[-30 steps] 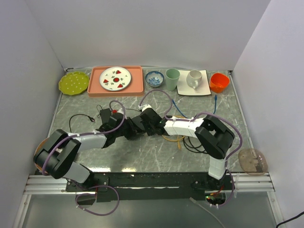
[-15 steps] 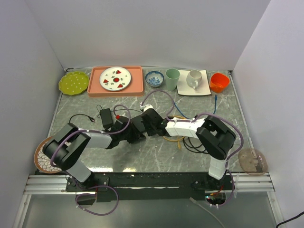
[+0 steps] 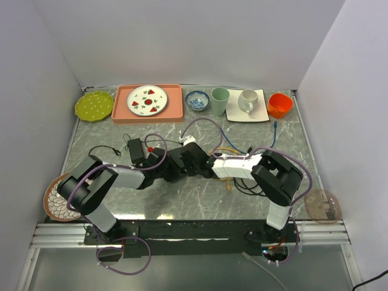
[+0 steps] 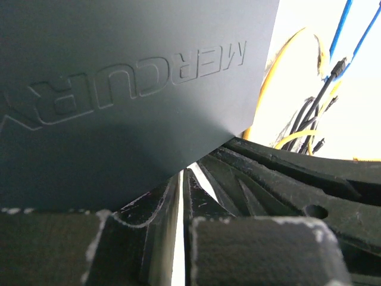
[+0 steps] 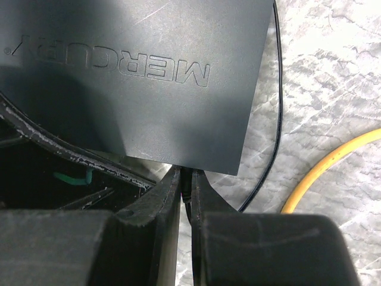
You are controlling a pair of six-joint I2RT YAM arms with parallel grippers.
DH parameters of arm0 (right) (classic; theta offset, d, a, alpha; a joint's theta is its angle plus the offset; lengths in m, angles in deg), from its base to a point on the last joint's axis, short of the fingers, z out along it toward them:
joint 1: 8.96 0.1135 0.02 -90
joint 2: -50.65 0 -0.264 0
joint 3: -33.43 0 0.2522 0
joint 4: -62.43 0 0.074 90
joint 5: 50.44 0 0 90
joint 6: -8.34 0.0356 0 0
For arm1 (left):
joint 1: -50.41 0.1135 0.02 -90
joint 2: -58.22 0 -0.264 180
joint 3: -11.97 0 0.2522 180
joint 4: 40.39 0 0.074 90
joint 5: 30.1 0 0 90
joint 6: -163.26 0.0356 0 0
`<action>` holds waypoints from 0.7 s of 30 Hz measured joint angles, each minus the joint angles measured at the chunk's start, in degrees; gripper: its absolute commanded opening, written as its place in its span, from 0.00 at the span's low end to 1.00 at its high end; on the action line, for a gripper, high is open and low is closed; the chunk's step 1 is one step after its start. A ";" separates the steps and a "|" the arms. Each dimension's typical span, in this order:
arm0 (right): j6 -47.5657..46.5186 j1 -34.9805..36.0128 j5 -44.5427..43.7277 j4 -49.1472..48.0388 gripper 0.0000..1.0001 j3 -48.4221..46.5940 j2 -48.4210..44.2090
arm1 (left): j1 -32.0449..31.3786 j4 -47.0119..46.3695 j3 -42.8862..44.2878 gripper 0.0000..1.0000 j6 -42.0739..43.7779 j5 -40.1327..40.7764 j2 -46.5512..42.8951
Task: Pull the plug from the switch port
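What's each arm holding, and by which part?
Left fingers nearly closed at the switch corner, light showing between them: nothing held. Right fingers closed at its edge; whether they pinch it cannot be told.

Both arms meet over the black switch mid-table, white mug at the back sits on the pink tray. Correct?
No: the white mug sits on the white square plate, not the pink tray. The top external view shows it. The rest stands.

Both arms stretch inward and low, meeting at the centre; the left gripper [image 4: 181,187] and right gripper [image 5: 186,182] hold their fingers [image 5: 159,205] nearly pressed together.
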 measured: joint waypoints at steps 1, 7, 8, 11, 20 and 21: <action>0.04 0.07 -0.20 -0.35 0.00 0.26 -0.09 | -0.04 0.04 0.00 0.13 -0.22 0.17 -0.02; 0.48 0.87 -0.72 -1.97 0.00 1.95 -1.01 | -0.33 1.55 0.52 0.13 -0.70 1.16 -0.24; 0.61 1.03 -0.83 -2.25 0.00 2.32 -1.25 | -0.42 2.10 0.74 0.13 -0.81 1.29 -0.31; 0.83 1.46 -0.87 -2.89 0.00 3.28 -1.88 | -0.52 3.52 1.05 0.13 -0.94 1.38 -0.66; 1.03 3.06 -1.31 -4.22 0.00 6.29 -3.98 | -0.59 6.58 1.51 0.12 -1.27 1.44 -1.38; 1.03 3.28 -1.38 -4.24 0.00 6.67 -4.31 | -0.59 6.73 1.51 0.12 -1.27 1.40 -1.44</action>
